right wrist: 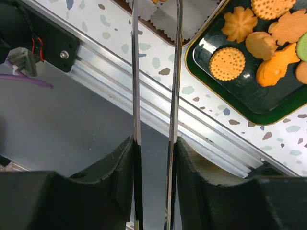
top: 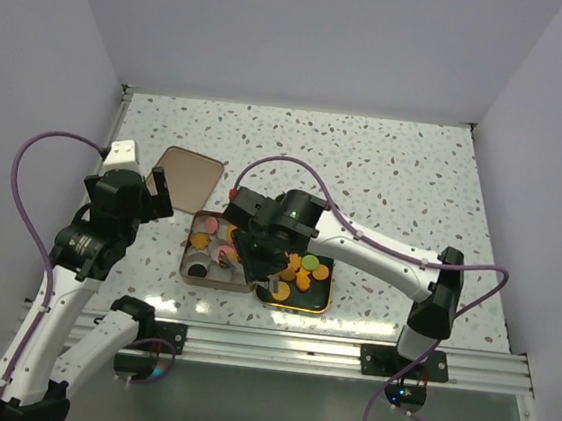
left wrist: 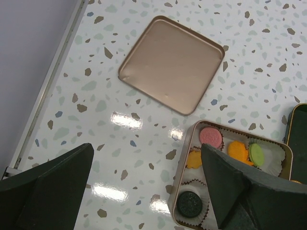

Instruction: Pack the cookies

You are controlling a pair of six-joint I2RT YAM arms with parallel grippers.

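The cookies lie in two places. Several orange ones and a green one (top: 305, 271) sit on a dark green tray (top: 292, 301), also in the right wrist view (right wrist: 228, 62). Pink (left wrist: 211, 136), orange (left wrist: 237, 149), green (left wrist: 256, 154) and dark brown (left wrist: 189, 203) ones rest in white paper cups in the open tin (left wrist: 184, 191). My right gripper (right wrist: 154, 141) is shut on metal tongs (right wrist: 135, 72) whose blades reach over the tin's near edge; their tips are out of view. My left gripper (left wrist: 146, 158) is open and empty above bare table left of the tin (top: 194, 274).
The tin's lid (left wrist: 170, 64) lies upside down on the table behind the tin, also in the top view (top: 186, 177). The aluminium rail (right wrist: 144, 91) at the table's near edge runs under the tongs. White walls enclose the table.
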